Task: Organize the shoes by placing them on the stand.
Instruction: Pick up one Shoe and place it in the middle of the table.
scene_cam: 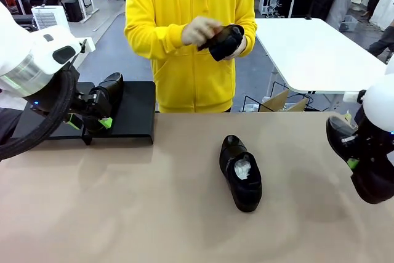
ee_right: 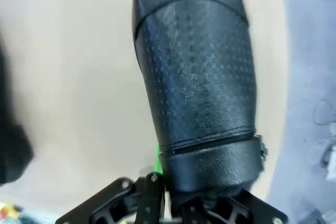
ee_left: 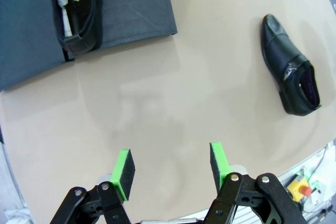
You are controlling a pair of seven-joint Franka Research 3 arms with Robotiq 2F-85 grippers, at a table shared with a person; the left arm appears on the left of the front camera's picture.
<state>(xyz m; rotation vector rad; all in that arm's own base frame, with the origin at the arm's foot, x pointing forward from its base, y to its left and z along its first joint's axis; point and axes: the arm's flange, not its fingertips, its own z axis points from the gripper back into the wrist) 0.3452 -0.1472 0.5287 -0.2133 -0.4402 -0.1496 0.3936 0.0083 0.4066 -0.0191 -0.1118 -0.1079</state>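
Judging by the layout, the step in hand was taken to be the carrying of a gripped shoe to the stand.

At nine o'clock of the front view the left gripper (scene_cam: pixel 91 121) (ee_left: pixel 170 161) was seen with its jaws wide and nothing between them, close to the near edge of the stand (scene_cam: pixel 138 112). It would best be drawn clear so that the landing place was not blocked. The placed shoe (scene_cam: pixel 109 87) lay on the stand, with free platform at its three o'clock side; a newcomer should be set there, parallel to it and sole down.

At twelve o'clock a third shoe (scene_cam: pixel 226 40) was held in the person's hands (scene_cam: pixel 200 31), off the tabletop (scene_cam: pixel 123 214). The middle shoe (scene_cam: pixel 241 173) lay alone near the tabletop's centre, so a raised path over it was judged wise.

At three o'clock the right gripper (scene_cam: pixel 354 163) was closed on the held shoe (scene_cam: pixel 340 137) (ee_right: pixel 197 87), apparently at its heel end, the upper facing the wrist camera. With so much shoe hanging beyond the grip, a slow, level carry toward ten o'clock was advised, and release only once the sole rested flat.

No brand or lettering could be read: the upper showed only an embossed dot pattern, and the red button (ee_left: pixel 300 182) bore no legible mark.
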